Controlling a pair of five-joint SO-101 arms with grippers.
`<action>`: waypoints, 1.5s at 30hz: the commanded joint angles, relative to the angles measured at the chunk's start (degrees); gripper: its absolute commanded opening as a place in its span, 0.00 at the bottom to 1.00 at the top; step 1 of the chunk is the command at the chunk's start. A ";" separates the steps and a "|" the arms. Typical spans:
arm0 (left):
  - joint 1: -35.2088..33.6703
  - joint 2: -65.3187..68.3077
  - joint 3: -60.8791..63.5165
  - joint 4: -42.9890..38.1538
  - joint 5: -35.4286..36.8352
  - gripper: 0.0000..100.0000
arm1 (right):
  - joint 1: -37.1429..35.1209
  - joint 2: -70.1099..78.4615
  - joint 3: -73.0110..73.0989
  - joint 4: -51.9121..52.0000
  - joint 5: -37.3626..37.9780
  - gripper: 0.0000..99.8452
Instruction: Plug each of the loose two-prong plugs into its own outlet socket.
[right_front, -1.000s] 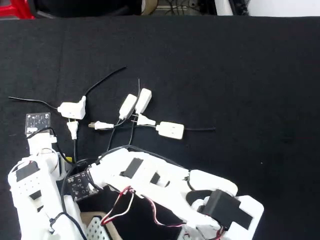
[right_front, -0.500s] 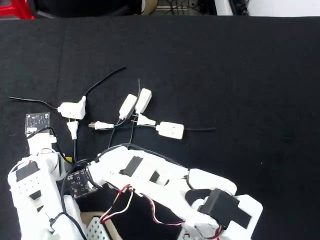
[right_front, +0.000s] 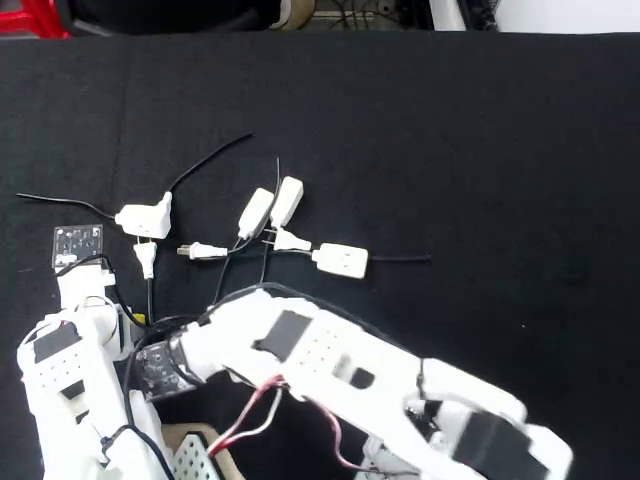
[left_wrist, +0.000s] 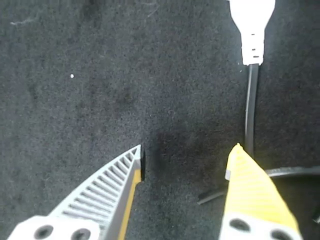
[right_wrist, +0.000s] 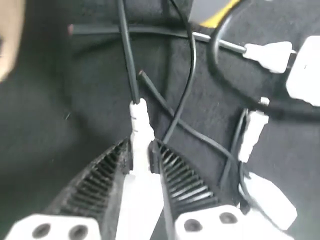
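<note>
Several white plugs and sockets with black cords lie in a cluster on the black table: a socket block (right_front: 145, 217), a plug (right_front: 146, 258) below it, a plug (right_front: 205, 251), two sockets (right_front: 256, 212) (right_front: 287, 200), a plug (right_front: 290, 240) and a socket (right_front: 340, 260). My right gripper (right_wrist: 141, 147) is shut on a white plug (right_wrist: 140, 120) whose black cord runs away from the fingers. My left gripper (left_wrist: 187, 147) hangs open over bare cloth. A white plug (left_wrist: 251, 25) lies ahead of it, its cord running past the yellow finger (left_wrist: 250, 185).
The right arm (right_front: 330, 365) lies across the table's near edge and hides its own gripper in the high view. The left arm (right_front: 70, 380) stands at the near left. A small circuit board sits on the left arm's wrist. The table's right half is open black cloth.
In the high view the right arm's rear links have swung lower and to the right, while its wrist stays near the same spot. Plugs, sockets and the left arm have not moved.
</note>
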 joint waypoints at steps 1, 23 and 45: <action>-0.13 -0.70 -0.22 -0.97 0.53 0.27 | 2.20 -8.31 -3.21 5.19 -5.45 0.01; -0.04 -0.70 -0.13 -0.88 0.53 0.27 | 44.48 -17.01 -7.60 29.63 -21.63 0.01; -0.04 -0.70 -0.04 -0.97 0.53 0.27 | 47.47 30.81 -15.43 28.75 -12.13 0.02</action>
